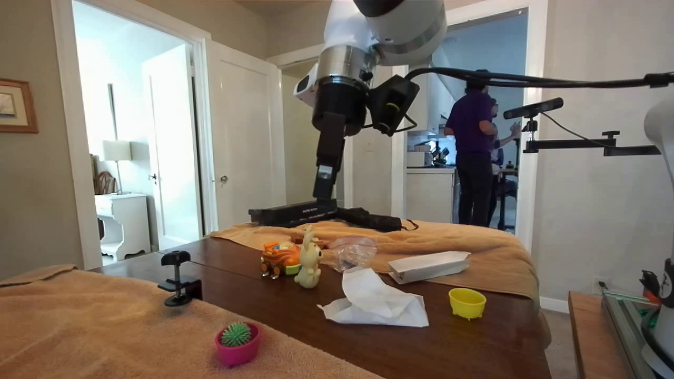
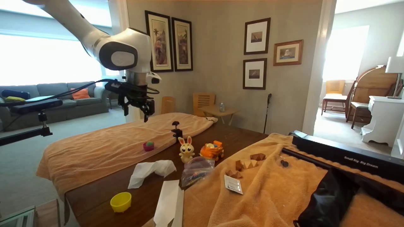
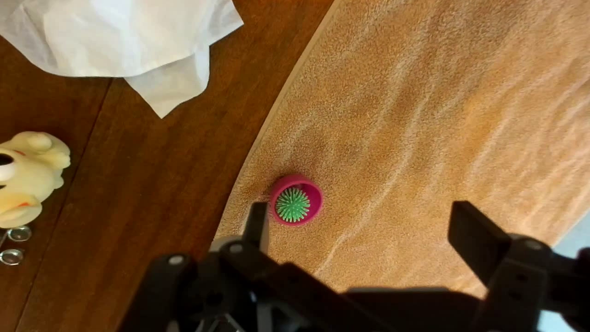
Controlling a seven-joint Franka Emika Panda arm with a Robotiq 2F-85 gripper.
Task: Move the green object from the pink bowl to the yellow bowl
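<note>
We see a bright window [image 2: 38, 60] above the gray sofa [image 2: 72, 110], pale carpet [image 2: 25, 164] before it, beige wall [image 2: 217, 47] right of it.

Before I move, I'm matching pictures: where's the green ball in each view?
In an exterior view: green ball, lower left.
In an exterior view: green ball, left of and below centre.
Wrist view: green ball, just below centre.
Shared landmark: rabbit toy, cropped in wrist view.

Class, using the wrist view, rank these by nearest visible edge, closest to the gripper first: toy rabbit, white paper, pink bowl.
1. Pink bowl: near the centre, showing just beside one tip of the open gripper.
2. White paper: upper left, cut off at the top.
3. Toy rabbit: left edge, partly out of frame.
</note>
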